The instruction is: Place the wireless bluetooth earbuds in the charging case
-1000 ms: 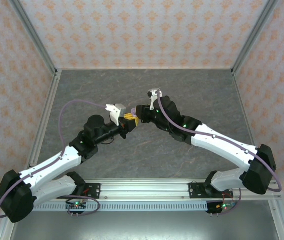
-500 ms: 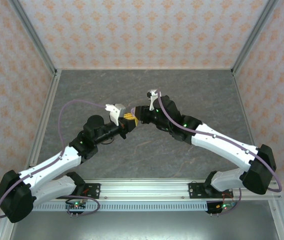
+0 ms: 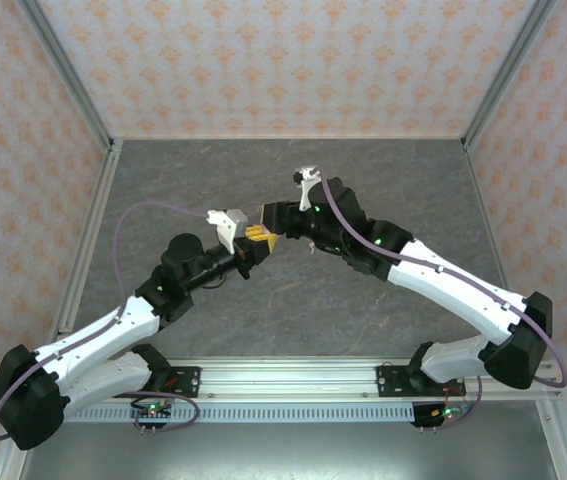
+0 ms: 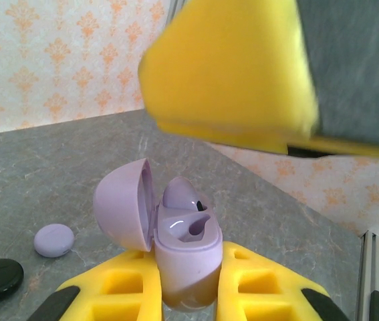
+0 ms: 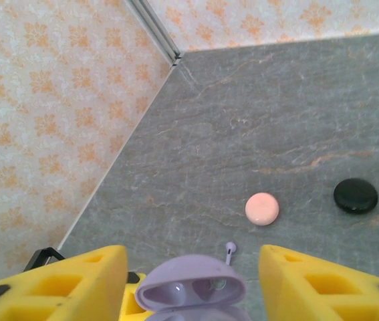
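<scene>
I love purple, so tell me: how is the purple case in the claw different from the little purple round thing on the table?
The lavender charging case is held up in the left claw; the lavender disc lies flat on the table. The case's lid is swung open; the disc shows no opening. Both are lavender.

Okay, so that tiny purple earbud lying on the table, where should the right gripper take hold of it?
Probably from straight above, fingers closing across its thin stem: the earbud lies flat on bare table, apart from the pink disc, so the right gripper has room either side.
</scene>
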Motion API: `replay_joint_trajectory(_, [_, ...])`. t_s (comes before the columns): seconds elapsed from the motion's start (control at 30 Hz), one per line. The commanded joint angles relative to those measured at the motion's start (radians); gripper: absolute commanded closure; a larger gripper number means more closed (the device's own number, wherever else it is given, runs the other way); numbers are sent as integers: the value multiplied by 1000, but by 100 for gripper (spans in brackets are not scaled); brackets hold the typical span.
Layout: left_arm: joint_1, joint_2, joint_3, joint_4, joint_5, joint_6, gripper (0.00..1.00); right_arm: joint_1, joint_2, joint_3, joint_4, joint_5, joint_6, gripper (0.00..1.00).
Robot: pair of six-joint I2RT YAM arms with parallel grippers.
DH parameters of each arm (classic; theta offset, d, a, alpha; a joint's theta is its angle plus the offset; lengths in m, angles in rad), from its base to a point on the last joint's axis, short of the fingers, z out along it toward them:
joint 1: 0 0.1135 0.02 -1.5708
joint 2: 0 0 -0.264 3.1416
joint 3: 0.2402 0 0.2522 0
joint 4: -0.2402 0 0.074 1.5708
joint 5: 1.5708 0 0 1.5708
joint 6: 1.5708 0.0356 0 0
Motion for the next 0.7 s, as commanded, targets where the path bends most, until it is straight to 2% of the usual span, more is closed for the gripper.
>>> replay_joint_trajectory(0.0, [0, -43, -16, 41, 13, 52, 100, -17, -43, 43, -73, 30, -33, 37])
replay_joint_trajectory(0.23, [0, -163, -24, -87, -56, 114, 100, -86, -70, -13, -125, 28, -29, 17])
replay_joint_trajectory(0.4, [0, -294, -18, -230, -96, 161, 100, -100, 48, -21, -168, -9, 0, 21])
replay_joint_trajectory(0.53, [0, -403, -19, -330, -113, 169, 100, -82, 249, 45, -164, -112, 34, 30])
replay_joint_trajectory(0.67, [0, -510, -24, -403, -128, 163, 100, -29, 438, 150, -168, -119, 35, 31])
